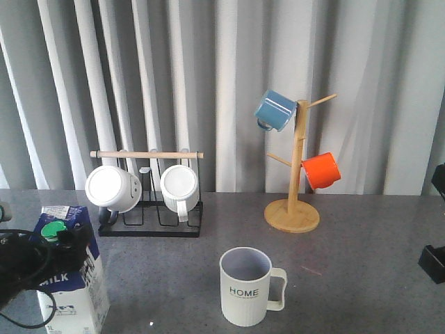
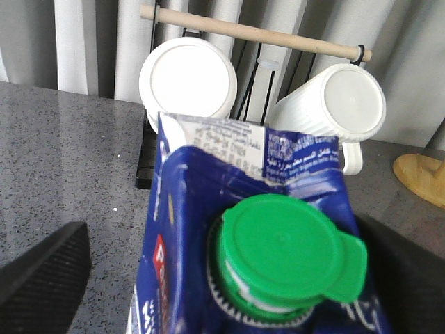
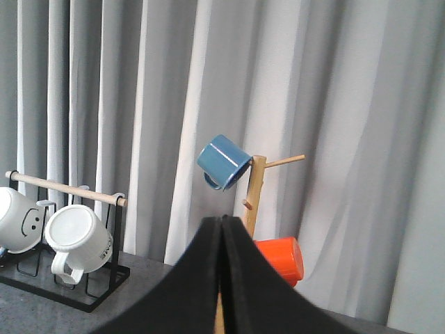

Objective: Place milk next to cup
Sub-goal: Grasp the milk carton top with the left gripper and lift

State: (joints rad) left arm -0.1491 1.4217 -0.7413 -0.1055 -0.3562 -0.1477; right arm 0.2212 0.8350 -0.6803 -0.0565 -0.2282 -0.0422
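The milk [image 1: 73,285] stands upright at the table's front left, blue top, green cap [image 1: 52,230]. In the left wrist view the milk [image 2: 208,181] fills the middle, cap [image 2: 281,254] up. My left gripper [image 2: 222,233] is open and straddles the carton's top. One finger [image 2: 49,278] stands clear of the carton's side; the other [image 2: 410,278] is close against it. The cup [image 1: 245,287], ribbed off-white with "HOME", stands at front centre, handle to the right, well right of the milk. My right gripper [image 3: 222,221] is shut and empty, at the far right edge [image 1: 432,263].
A black wire rack [image 1: 149,226] with a wooden bar holds two white mugs behind the milk. A wooden mug tree [image 1: 295,174] at back right carries a blue mug [image 1: 274,110] and an orange mug [image 1: 322,170]. Grey curtains hang behind.
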